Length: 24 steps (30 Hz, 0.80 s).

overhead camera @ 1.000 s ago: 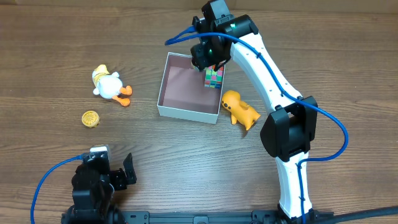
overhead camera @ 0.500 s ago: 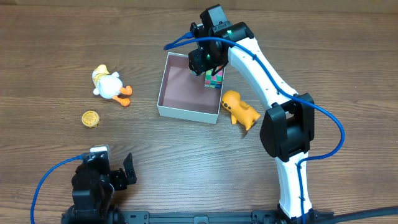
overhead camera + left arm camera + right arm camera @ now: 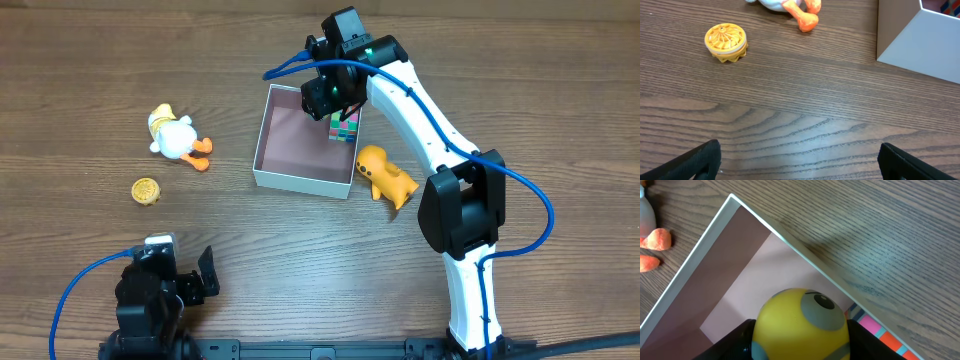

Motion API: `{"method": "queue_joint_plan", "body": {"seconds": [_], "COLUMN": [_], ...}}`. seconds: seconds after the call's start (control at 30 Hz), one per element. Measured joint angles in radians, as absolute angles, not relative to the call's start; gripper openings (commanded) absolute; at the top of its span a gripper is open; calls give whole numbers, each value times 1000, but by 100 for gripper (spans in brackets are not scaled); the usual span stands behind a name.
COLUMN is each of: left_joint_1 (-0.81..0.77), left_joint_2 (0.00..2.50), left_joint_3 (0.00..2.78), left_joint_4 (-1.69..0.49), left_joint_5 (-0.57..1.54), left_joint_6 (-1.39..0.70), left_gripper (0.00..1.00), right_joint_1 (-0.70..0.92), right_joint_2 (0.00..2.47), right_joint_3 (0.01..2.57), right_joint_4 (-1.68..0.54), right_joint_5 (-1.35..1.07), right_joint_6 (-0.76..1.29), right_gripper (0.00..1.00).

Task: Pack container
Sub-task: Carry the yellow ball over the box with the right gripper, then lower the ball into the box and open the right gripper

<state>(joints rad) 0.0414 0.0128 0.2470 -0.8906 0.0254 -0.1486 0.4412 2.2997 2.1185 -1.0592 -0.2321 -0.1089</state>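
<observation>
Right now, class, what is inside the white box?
A multicoloured cube sits against one wall of the container; a round yellow toy is over its pinkish floor. The right tool hides the floor beneath it.

Looked all over, no readable text, labels, brands or numbers anywhere; the container (image 3: 300, 182) has plain white walls too.

White right arm (image 3: 412, 98), black joints (image 3: 458, 215), blue cable (image 3: 549, 213).

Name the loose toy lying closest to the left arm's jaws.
The small round yellow-orange disc; the white duck with orange feet lies farther off, and the orange animal figure sits beyond the white-walled box.
</observation>
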Motion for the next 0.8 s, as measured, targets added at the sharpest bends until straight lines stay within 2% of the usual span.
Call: {"method": "queue_joint_plan", "body": {"seconds": [0.8], "left_joint_1": [41], "left_joint_2": [13], "left_joint_3": [247], "left_joint_4": [-891], "left_joint_5": [26], "left_joint_6": [-149], "left_gripper": [100], "right_joint_1": [447], "right_joint_2": [2300], "right_joint_3": [2068], "right_joint_4": [-1018], "right_joint_5": [-233], "right_joint_6": [-109], "right_gripper": [56]}}
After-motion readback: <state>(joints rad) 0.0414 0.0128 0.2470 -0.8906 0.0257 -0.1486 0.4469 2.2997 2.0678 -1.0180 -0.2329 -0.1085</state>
